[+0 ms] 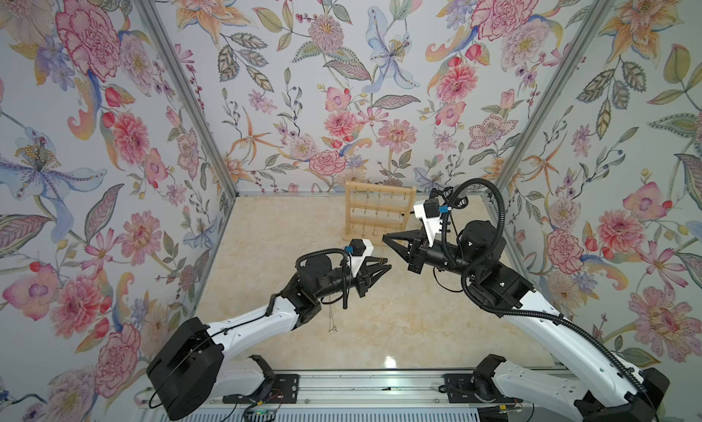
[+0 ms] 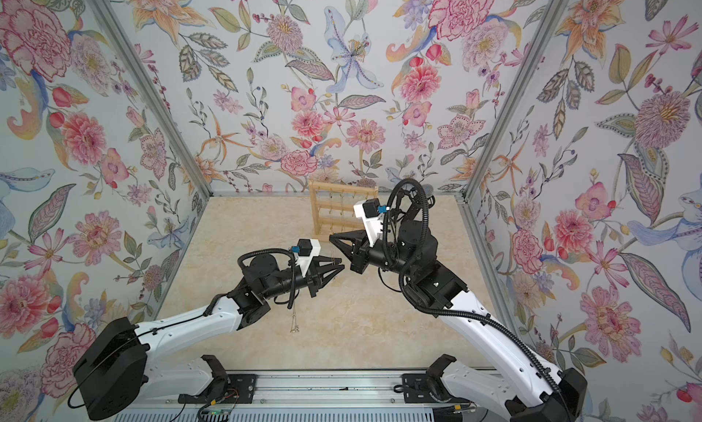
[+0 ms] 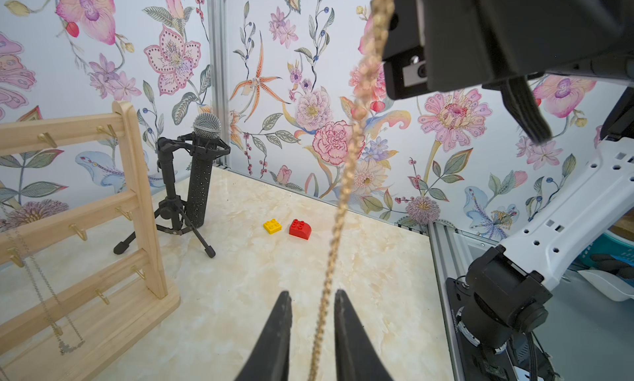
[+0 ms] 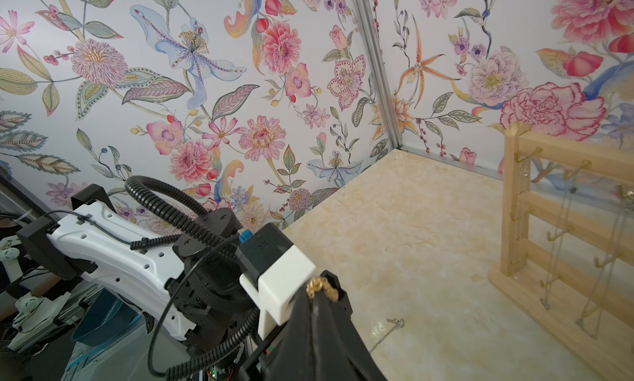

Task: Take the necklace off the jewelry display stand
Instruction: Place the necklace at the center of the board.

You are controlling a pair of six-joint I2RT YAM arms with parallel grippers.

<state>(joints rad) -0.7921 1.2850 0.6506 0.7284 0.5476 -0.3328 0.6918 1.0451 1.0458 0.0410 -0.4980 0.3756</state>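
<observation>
While right jaws pinch gold necklace (image 4: 321, 288) tight, left jaws sit slightly apart around its chain; stand (image 1: 376, 211) at 12 o'clock.

Both top views look from high above the near edge, steeply down and forward across the table (image 1: 380, 325) to the back wall (image 1: 342, 97). They give nearly the same picture, holding the left arm (image 1: 247, 325), the right arm (image 1: 551, 325) and the jewelry display stand (image 1: 380, 211). The left wrist camera sits low and close, looking past its own jaws toward the microphone (image 3: 202, 170) and the stand's end beside it. The right wrist camera faces roughly the opposite way — toward the left arm and the stand's other end. Both wrist views catch the gold necklace (image 3: 344, 190) close up.
</observation>
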